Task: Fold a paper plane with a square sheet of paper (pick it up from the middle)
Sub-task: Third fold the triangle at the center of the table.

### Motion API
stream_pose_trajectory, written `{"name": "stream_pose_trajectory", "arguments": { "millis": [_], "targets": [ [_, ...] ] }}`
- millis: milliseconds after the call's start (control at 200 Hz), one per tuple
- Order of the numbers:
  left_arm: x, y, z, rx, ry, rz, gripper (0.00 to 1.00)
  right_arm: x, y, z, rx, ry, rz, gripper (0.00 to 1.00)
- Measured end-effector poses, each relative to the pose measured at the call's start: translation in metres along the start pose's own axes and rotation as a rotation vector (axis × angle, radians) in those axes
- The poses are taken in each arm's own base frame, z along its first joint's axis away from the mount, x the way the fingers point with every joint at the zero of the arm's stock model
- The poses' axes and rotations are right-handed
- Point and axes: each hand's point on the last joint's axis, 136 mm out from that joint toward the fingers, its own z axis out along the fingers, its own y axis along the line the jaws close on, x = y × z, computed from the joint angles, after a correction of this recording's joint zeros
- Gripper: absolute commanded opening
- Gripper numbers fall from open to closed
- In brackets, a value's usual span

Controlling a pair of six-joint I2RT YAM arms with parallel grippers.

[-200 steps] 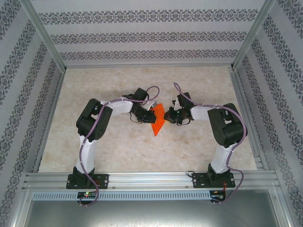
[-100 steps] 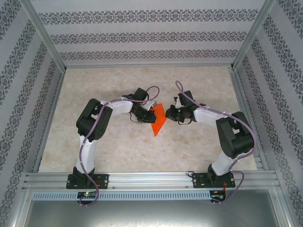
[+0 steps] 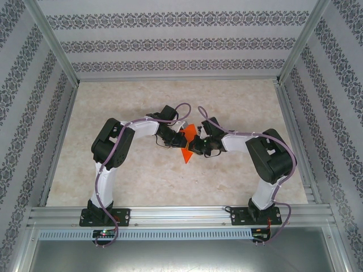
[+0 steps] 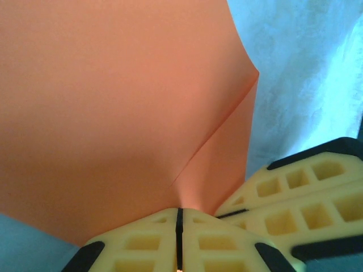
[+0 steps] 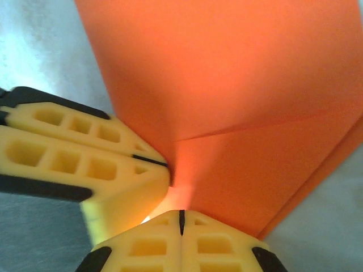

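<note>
left tool [image 4: 178, 218] clenched on orange paper [image 4: 113, 102] | right tool [image 5: 181, 220] clenched on same paper | tools side by side

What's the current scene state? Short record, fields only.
item: orange paper, partly folded, creases visible, pointed end toward the arm bases
left gripper: shut on the paper
right gripper: shut on the paper
grip spacing: both grippers pinch close together at one spot
surface: marbled table
paper resting on table or lifted: cannot tell
</note>
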Motion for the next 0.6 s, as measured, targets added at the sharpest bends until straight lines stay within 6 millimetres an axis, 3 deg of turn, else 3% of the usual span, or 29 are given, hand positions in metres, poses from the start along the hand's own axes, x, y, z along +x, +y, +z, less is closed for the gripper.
{"name": "stream_pose_trajectory", "arguments": {
  "millis": [350, 600],
  "targets": [
    [0.0, 0.0, 0.001, 0.007, 0.005, -0.003, 0.11, 0.007, 0.002, 0.004, -0.019, 0.014, -0.015, 0.0],
    [0.0, -0.001, 0.002, 0.012, 0.011, -0.006, 0.11, 0.031, 0.005, 0.005, -0.014, 0.051, -0.042, 0.0]
  ]
}}
